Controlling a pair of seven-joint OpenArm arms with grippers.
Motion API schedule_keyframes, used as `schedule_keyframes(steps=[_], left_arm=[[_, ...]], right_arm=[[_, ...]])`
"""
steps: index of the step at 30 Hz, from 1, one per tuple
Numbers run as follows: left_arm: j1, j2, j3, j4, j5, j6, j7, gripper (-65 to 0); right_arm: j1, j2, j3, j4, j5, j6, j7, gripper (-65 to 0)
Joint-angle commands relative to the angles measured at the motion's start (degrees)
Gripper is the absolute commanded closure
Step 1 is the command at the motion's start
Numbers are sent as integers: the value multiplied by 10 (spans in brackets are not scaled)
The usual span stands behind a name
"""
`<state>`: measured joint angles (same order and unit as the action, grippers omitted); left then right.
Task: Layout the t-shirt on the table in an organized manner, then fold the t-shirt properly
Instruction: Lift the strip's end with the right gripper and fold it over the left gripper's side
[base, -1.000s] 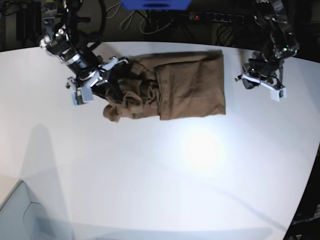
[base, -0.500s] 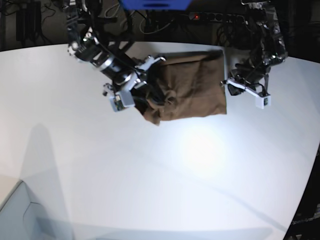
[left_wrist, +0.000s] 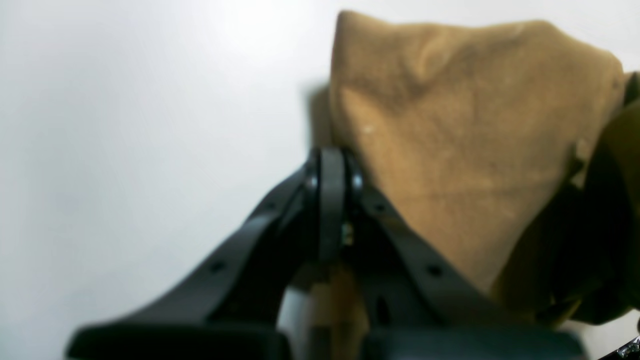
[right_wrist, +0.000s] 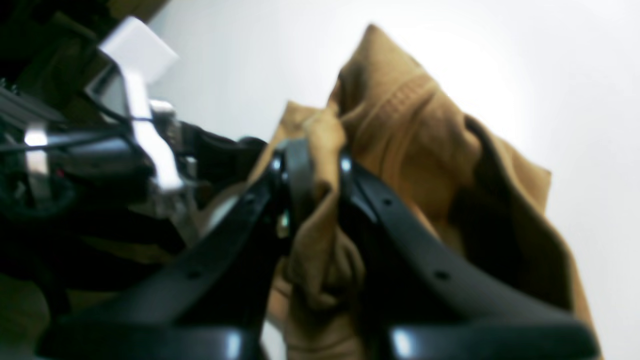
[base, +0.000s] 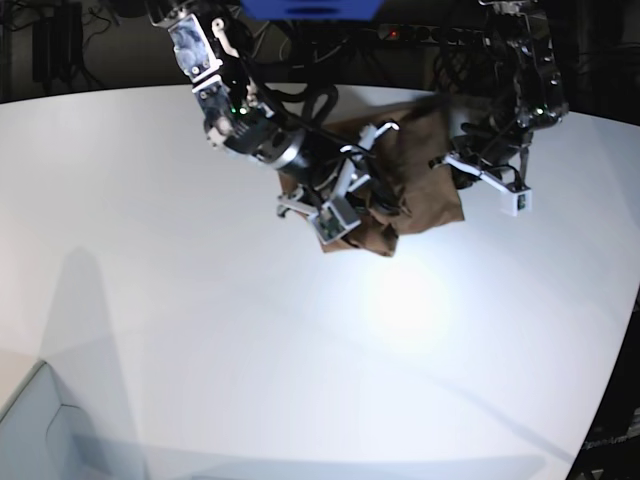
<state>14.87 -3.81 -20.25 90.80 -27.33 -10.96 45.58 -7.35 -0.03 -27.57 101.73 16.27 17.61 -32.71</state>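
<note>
- Brown t-shirt (right_wrist: 400, 150) fabric is sitting pinched in the right gripper (right_wrist: 312, 160).
- Left gripper (left_wrist: 332, 170) is clenching the t-shirt's edge on the table (base: 200, 330).
- The base view is showing both arms.

Left gripper (left_wrist: 332, 167) pinched tight at the t-shirt's (left_wrist: 465, 135) edge — white table (left_wrist: 125, 125) beyond

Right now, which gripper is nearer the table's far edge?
Left. The left gripper pinches the t-shirt at its side close to the far edge of the table. The right gripper grips bunched fabric farther in.
</note>
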Motion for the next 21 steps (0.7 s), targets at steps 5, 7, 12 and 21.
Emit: schedule_keyframes(steps=[5,7,12,21], left_arm=[[6,-1,1,2,8,1,23,0],[6,-2,1,2,8,1,23,0],[11,-4,-1,3,8,1,24,0],[11,-7,-2,3,12,1,24,0]], right_arm=[[35,-34,-10,-34,8,3,14,0],[43,-42,-10,-55,8,3,16,0],[48,-45,-31,-71,8,3,17,0],[61,-62,-88,-78,8,3,22,-76]])
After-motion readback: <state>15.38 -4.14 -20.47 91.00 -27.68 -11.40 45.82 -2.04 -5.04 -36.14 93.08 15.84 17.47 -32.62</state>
